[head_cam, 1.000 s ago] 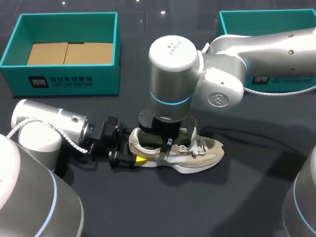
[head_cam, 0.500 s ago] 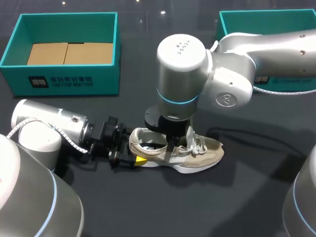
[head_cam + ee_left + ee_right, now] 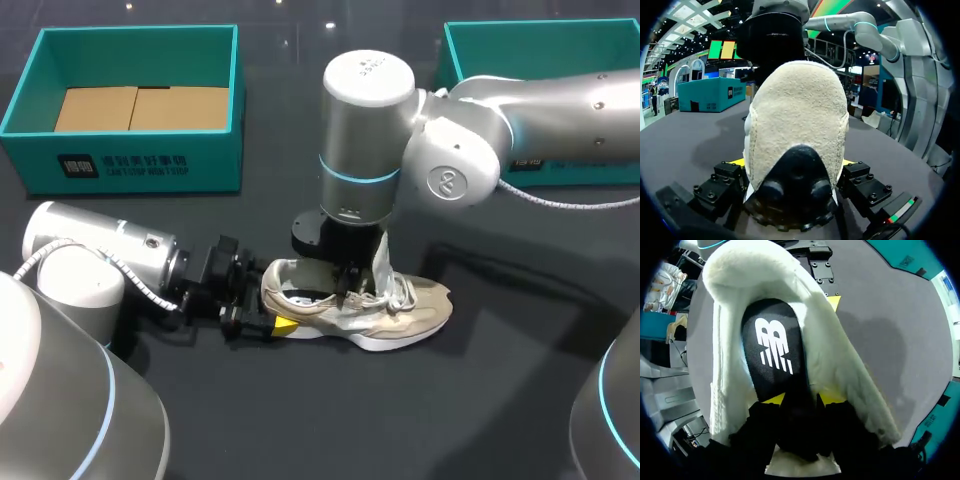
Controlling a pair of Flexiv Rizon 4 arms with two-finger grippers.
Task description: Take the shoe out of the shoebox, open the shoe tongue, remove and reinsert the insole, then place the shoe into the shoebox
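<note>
Head view: open teal cardboard shoebox [image 3: 130, 160] in the upper left of the frame, holding only two flat brown cardboard pieces [image 3: 140, 108] side by side on its floor. Second teal box [image 3: 470, 40] is upper right, mostly behind my right arm, so I can't see its contents.

The beige-and-white mesh sneaker [image 3: 410, 312] is out on the dark table [image 3: 520, 400], lower middle of the frame. It stands on its sole, heel toward frame left, toe toward frame right, well apart from both boxes. It has a white midsole, and the white laces [image 3: 402, 290] are loose over the instep. The pale tongue [image 3: 382, 262] stands upright, just beside my right gripper [image 3: 347, 288].

My left gripper [image 3: 268, 322] comes in from the lower left and is clamped on the sneaker's heel. In the left wrist view the fuzzy cream heel cap fills the gap between its fingers. A yellow tip presses against it on each side, with a black rubber patch low on the heel.

My right arm drops near-vertical from the upper right, with its gripper in the mouth of the sneaker. In the right wrist view a black insole [image 3: 772, 350] with a white logo lies inside, just ahead of the gripper, ringed by the white fleecy collar. Dark material hides the gap there, so I can't tell whether that gripper is spread or pinching anything.
</note>
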